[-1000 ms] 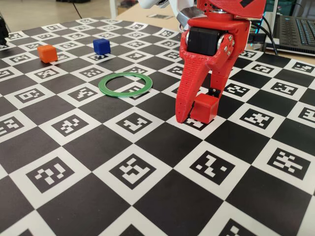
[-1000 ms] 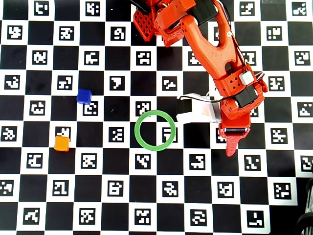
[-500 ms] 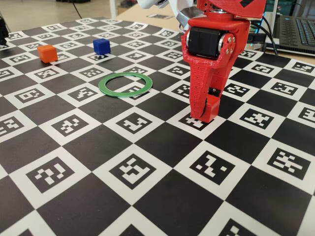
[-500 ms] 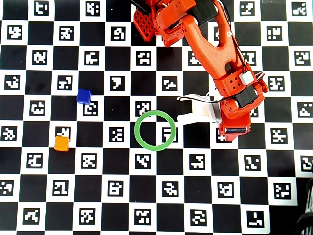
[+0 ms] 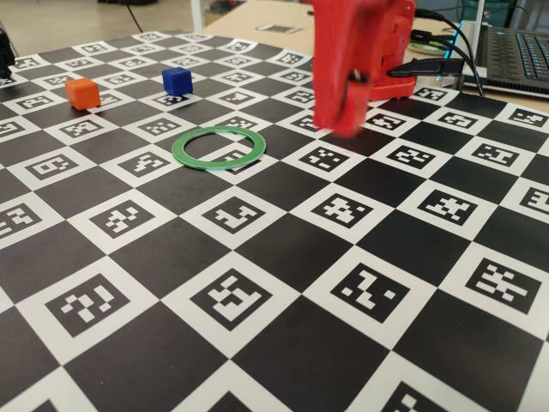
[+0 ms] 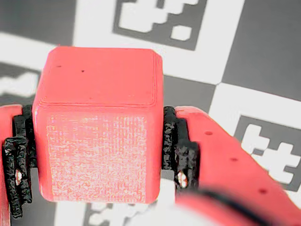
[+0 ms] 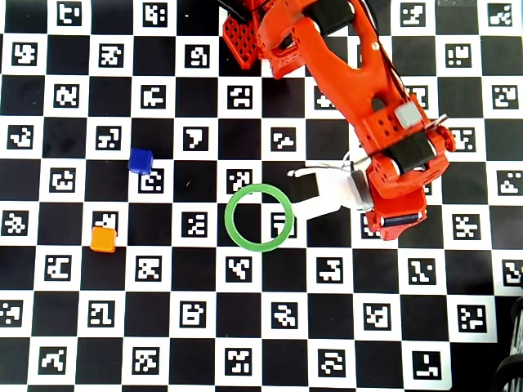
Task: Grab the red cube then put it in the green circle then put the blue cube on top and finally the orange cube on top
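Observation:
In the wrist view the red cube (image 6: 99,122) fills the space between the black pads (image 6: 175,141) of my gripper (image 6: 96,155), which is shut on it above the mat. The fixed view shows the gripper (image 5: 343,120) as a red blur, lifted off the mat to the right of the green circle (image 5: 214,165); the cube cannot be told apart from it there. From overhead the gripper (image 7: 396,222) hides the cube and hangs right of the green circle (image 7: 228,219). The blue cube (image 5: 177,81) (image 7: 140,161) and the orange cube (image 5: 82,93) (image 7: 103,238) sit on the mat left of the ring.
A black-and-white marker checkerboard mat (image 5: 257,343) covers the table. The arm's base (image 7: 245,37) stands at the top edge in the overhead view. A laptop (image 5: 515,51) and cables lie beyond the mat at the back right.
The gripper closed on the red cube on the mat, then lifted it up and away; the square where the cube stood is now bare. Ring, blue cube and orange cube have not moved.

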Tool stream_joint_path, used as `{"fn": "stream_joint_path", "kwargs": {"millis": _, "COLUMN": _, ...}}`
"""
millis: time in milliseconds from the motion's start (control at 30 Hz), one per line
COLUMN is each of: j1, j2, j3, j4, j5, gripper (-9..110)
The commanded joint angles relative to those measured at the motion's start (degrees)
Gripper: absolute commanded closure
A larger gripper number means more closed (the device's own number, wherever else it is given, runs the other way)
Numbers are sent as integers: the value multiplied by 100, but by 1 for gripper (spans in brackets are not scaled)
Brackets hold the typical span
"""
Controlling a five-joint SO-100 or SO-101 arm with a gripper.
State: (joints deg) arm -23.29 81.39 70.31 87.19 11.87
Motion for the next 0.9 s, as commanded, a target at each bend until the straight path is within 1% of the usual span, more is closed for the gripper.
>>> {"fn": "stream_joint_path", "kwargs": {"millis": 0, "j1": 431, "j2": 703, "j3": -888, "j4": 545, "j5": -325, "gripper": 96}}
{"fn": "stream_joint_path", "kwargs": {"millis": 233, "j1": 1635, "j2": 826, "j3": -624, "j4": 879, "j5": -853, "gripper": 96}}
{"fn": "stream_joint_path", "kwargs": {"millis": 433, "j1": 2487, "j2": 967, "j3": 352, "j4": 387, "j5": -1318, "gripper": 96}}
{"fn": "stream_joint_path", "kwargs": {"millis": 567, "j1": 2725, "j2": 1046, "j3": 1046, "j4": -88, "j5": -1564, "gripper": 96}}
{"fn": "stream_joint_path", "kwargs": {"millis": 867, "j1": 2865, "j2": 1310, "j3": 2566, "j4": -1292, "j5": -1811, "gripper": 96}}
